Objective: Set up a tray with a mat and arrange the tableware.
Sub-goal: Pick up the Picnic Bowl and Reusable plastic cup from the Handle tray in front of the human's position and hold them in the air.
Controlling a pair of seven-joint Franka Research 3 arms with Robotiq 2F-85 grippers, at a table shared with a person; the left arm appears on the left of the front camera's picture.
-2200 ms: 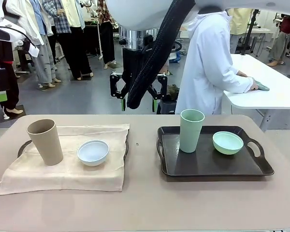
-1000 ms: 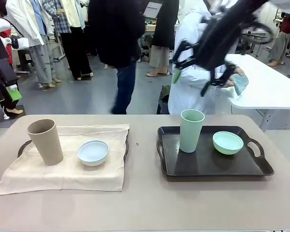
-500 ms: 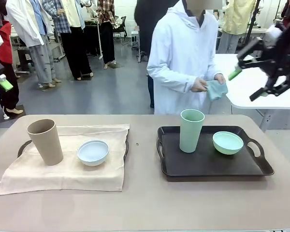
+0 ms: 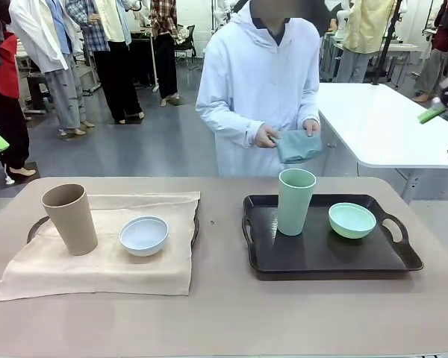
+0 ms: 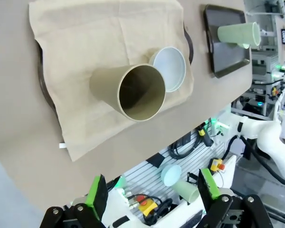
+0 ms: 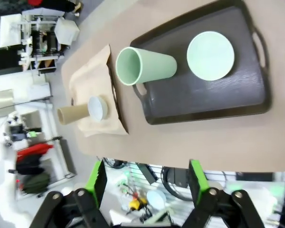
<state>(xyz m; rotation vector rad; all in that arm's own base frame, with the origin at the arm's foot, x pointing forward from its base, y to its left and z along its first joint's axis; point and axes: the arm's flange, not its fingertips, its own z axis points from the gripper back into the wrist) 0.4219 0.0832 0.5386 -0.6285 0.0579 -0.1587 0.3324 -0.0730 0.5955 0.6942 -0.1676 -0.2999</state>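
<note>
The tan cup [image 4: 69, 218] and white bowl [image 4: 143, 235] sit on the mat [image 4: 97, 272] covering the left tray [image 4: 34, 226], the green cup [image 4: 295, 201] and green bowl [image 4: 352, 220] sit on the right tray [image 4: 321, 257], not yet matted, and my left gripper [image 5: 152, 190] and right gripper [image 6: 146, 178] hang released, empty.

left tray [image 4: 34, 226]: mostly under mat [image 4: 104, 261] | right hand [image 4: 439, 133]: cropped at edge
</note>
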